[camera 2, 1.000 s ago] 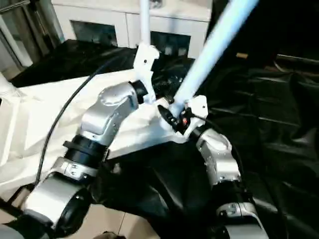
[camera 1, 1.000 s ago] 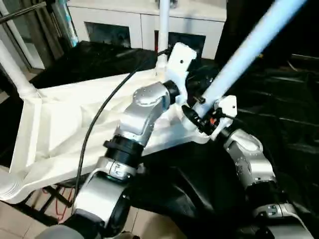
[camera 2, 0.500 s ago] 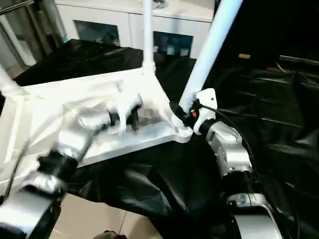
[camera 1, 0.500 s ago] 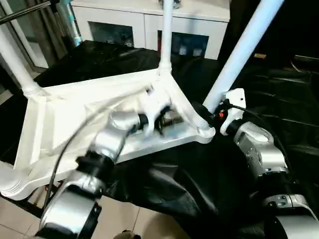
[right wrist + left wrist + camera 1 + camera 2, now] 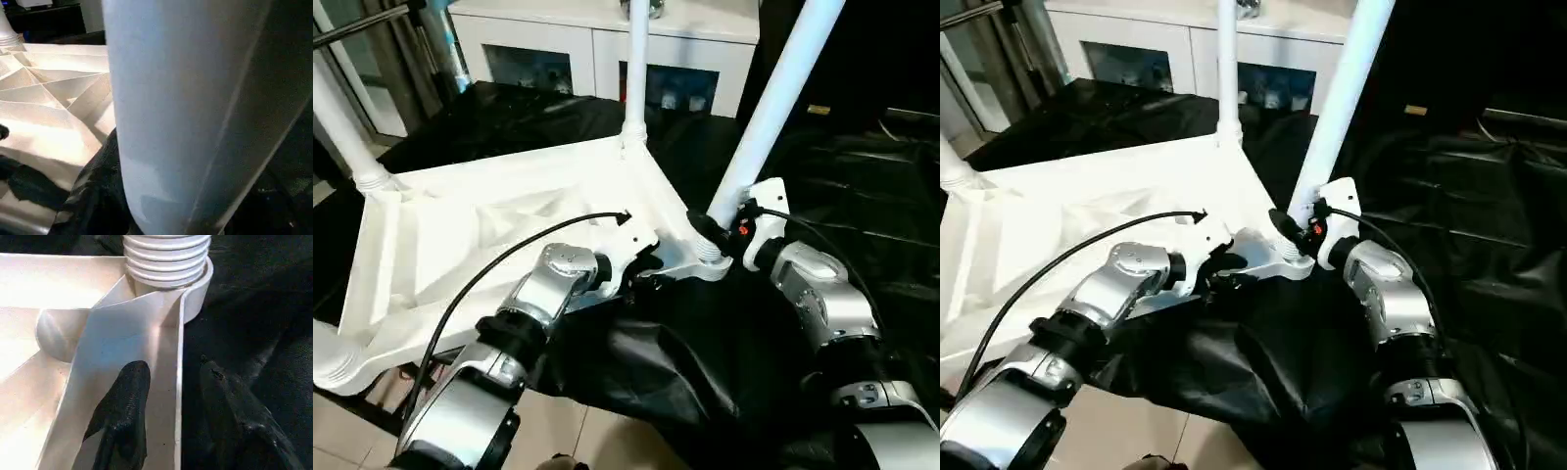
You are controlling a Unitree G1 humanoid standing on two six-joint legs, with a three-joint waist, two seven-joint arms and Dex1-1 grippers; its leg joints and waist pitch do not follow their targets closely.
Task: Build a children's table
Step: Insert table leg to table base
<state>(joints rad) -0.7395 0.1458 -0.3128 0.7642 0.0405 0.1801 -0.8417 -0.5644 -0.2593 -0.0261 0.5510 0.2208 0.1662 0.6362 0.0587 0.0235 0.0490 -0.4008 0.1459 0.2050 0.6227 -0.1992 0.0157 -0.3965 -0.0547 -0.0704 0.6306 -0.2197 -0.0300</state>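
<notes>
Lying upside down on the black-draped tabletop: white plastic rectangular children's table top with ribbed underside. Standing in its near corner socket: long white tapered tube leg, being pinched by right gripper. Straddling the top's near rim, fingers spread: left gripper.

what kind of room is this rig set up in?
Probably an ordinary indoor room used as a test space, not a factory floor. A white cabinet with glass-fronted doors stands at the back, the floor is pale tile, and the work table is draped in black sheeting.
</notes>
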